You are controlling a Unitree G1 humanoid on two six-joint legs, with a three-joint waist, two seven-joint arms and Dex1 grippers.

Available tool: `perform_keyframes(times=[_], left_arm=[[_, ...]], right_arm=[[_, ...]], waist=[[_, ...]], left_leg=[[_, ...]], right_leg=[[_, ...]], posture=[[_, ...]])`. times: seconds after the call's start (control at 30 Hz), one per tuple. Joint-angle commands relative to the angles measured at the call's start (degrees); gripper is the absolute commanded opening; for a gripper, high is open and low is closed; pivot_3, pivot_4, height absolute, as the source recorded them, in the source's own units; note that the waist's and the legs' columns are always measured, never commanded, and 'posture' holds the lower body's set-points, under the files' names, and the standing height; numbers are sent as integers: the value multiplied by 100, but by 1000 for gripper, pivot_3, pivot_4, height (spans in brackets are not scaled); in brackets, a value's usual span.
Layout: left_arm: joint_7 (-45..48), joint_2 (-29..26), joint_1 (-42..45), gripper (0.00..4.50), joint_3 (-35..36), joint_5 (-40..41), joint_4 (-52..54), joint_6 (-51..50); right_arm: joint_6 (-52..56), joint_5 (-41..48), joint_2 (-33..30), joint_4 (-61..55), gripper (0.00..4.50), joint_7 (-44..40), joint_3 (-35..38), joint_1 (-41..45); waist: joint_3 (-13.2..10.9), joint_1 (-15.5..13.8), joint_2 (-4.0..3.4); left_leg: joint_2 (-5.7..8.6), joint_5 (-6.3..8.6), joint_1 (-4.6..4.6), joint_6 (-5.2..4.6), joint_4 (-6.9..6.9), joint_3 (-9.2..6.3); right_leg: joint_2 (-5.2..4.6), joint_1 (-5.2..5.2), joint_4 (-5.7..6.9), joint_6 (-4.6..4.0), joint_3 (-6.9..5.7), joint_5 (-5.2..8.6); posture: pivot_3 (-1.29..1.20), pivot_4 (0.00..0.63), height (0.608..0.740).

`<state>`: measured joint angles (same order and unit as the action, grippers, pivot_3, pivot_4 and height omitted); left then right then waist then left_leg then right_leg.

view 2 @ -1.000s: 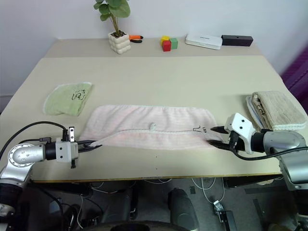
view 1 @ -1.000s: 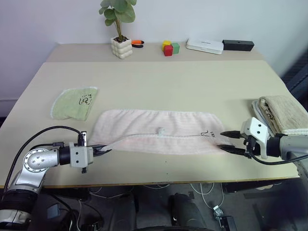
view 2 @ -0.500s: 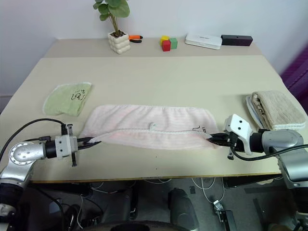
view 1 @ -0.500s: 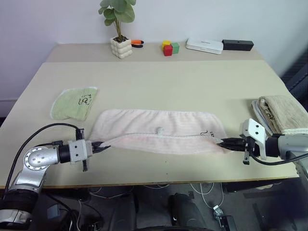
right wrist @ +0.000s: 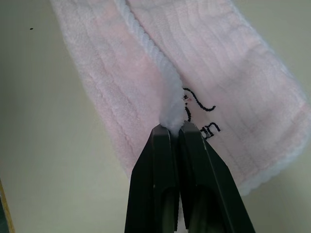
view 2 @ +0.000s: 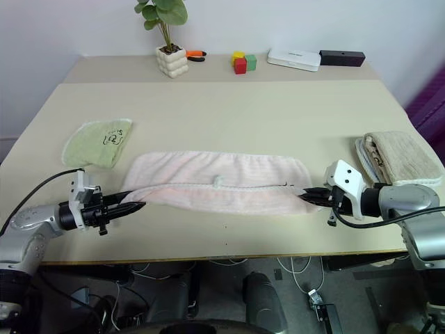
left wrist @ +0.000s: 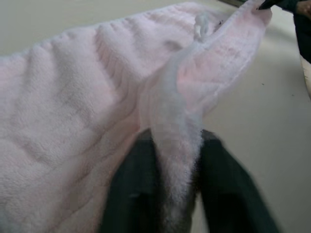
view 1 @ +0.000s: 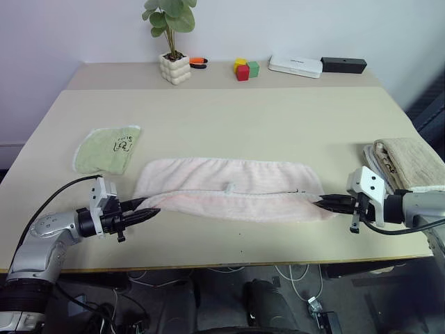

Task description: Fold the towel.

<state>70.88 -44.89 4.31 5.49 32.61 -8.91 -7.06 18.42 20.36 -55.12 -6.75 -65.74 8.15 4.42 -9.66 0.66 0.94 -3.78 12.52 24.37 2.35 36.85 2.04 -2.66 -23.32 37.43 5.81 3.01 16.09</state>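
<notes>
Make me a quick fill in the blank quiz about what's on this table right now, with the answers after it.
1. The right gripper is shut on the ___ edge of the towel.
2. The small cloth beyond the left gripper is light ___.
3. The potted plant stands at the table's ___ edge.

Answers: white; green; far

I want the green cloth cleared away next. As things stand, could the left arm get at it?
Probably not yet: the left gripper has the towel edge between its fingers. The green cloth lies just beyond, with bare table between.
</notes>
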Motion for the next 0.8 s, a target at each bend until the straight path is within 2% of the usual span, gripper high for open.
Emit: perform_keyframes(times=[0.03, 0.33, 0.43, 0.57, 0.8], left_arm=[[68, -49, 5, 2760, 114, -175, 119, 84], [-90, -9, -24, 2760, 172, -499, 143, 173], [-87, -15, -37, 1909, 180, -501, 207, 128], [-91, -59, -103, 44, 256, -466, 360, 92], [-68, -152, -217, 44, 405, -489, 538, 44]], right_arm=[[-25, 70, 4, -202, 0, 41, 156, -21], [-88, 44, 74, -158, 0, 134, 102, -8], [-109, 38, 89, -131, 0, 150, 91, 0], [-137, 22, 103, -99, 0, 149, 71, 15], [-189, 0, 113, -18, 0, 103, 16, 90]], waist=[[0, 1, 0], [0, 0, 0], [0, 0, 0], [0, 1, 0], [0, 3, 0]], left_leg=[[0, 0, 0, 0, 0, 0], [-1, 0, 1, 0, -1, 0], [-1, 0, 1, 0, -1, 0], [-1, 1, 2, 0, -1, 1], [-1, 1, 2, -1, -3, 3]], right_leg=[[0, 0, 0, 0, 0, 0], [-2, 0, -4, -1, 0, 0], [-2, 0, -4, -1, 0, 0], [-3, 0, -7, -1, 0, 0], [-4, -2, -10, -1, 1, 0]], posture=[[0, 150, 740], [0, 150, 740], [0, 150, 740], [0, 150, 740], [0, 150, 740]])
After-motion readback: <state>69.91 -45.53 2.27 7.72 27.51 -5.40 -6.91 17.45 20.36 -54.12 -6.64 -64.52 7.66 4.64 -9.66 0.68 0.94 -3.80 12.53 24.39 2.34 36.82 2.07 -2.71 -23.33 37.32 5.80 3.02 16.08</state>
